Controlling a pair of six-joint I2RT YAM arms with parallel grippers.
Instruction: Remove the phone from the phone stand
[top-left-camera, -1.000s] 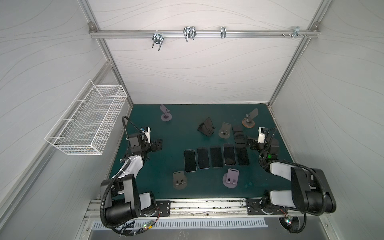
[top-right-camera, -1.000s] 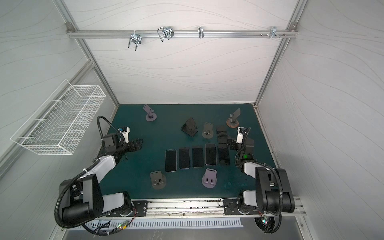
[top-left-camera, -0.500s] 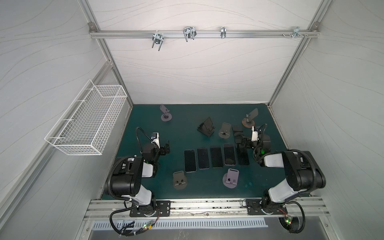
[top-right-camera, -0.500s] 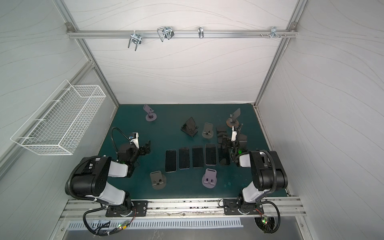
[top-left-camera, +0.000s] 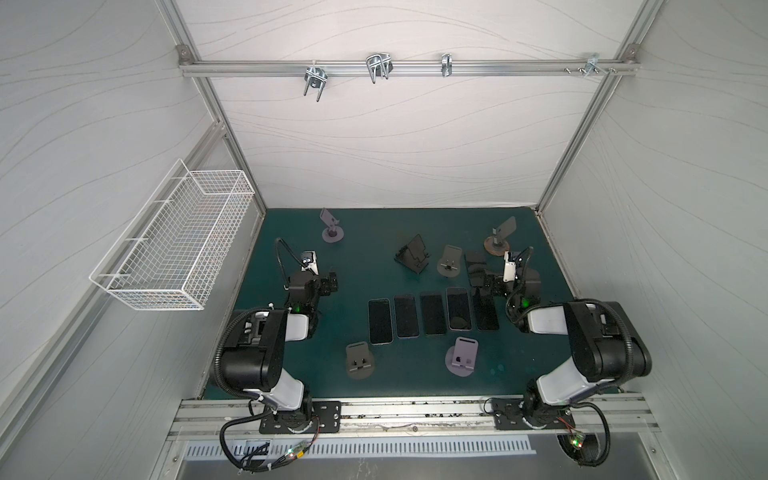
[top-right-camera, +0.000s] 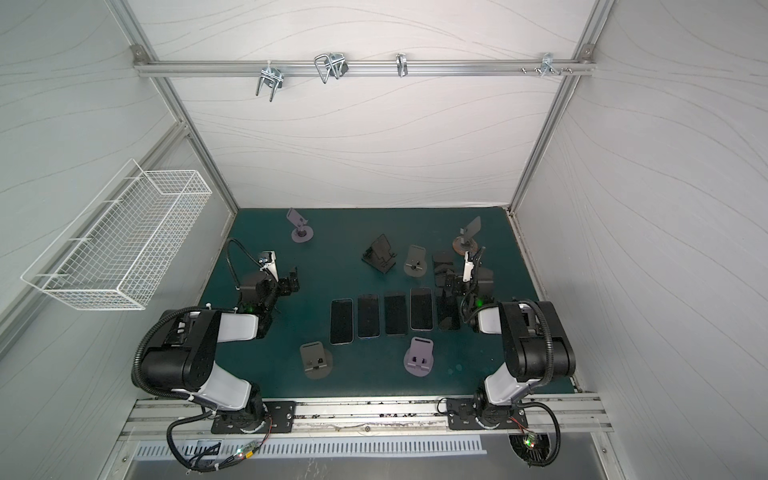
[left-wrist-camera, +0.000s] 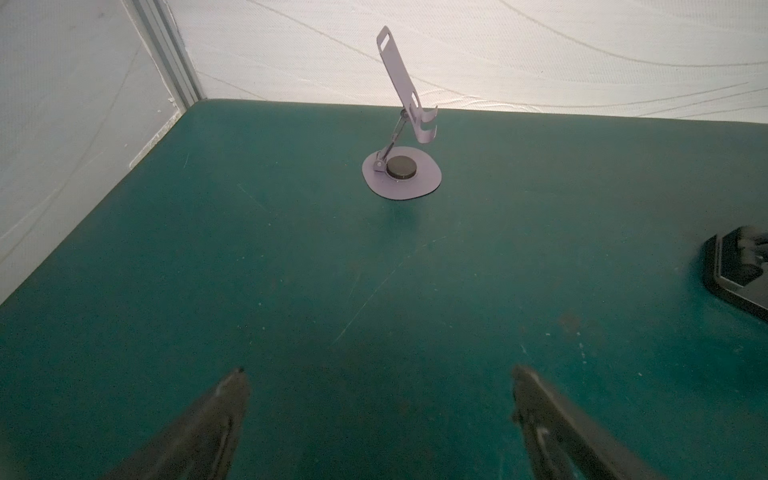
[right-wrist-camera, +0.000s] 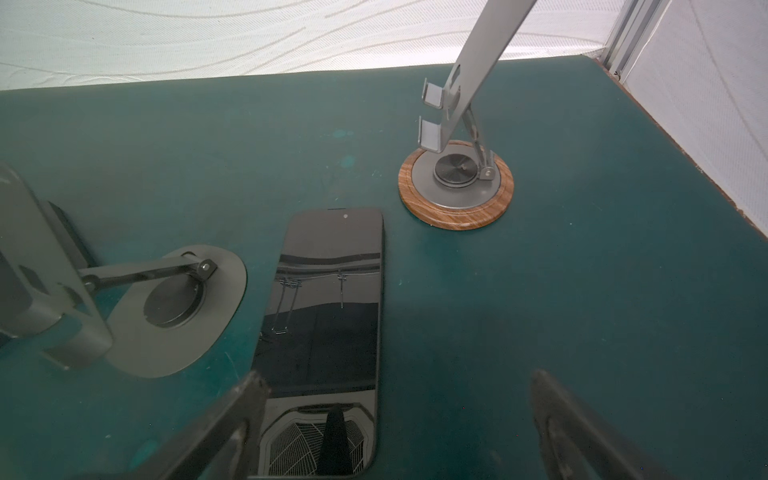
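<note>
Several dark phones lie flat on the green mat: a row (top-left-camera: 432, 313) in the middle and one more phone (right-wrist-camera: 328, 316) by my right gripper. None of the phone stands that show plainly carries a phone: lilac (left-wrist-camera: 401, 166), wood-based (right-wrist-camera: 457, 189), grey (right-wrist-camera: 174, 311). My right gripper (right-wrist-camera: 397, 376) is open low over the mat. One of its fingers (right-wrist-camera: 232, 419) is over the near end of that phone. My left gripper (left-wrist-camera: 379, 370) is open over bare mat, well short of the lilac stand. In both top views the grippers (top-left-camera: 330, 282) (top-right-camera: 446, 284) flank the row.
A black folding stand (top-left-camera: 411, 257) stands behind the row. A grey stand (top-left-camera: 358, 360) and a lilac one (top-left-camera: 462, 357) sit near the front edge. A white wire basket (top-left-camera: 174, 249) hangs on the left wall. Enclosure walls close in the mat.
Both arms have folded in, with their elbows now raised over the front of the mat. Each gripper has shifted a little toward the middle. Both stayed open.
</note>
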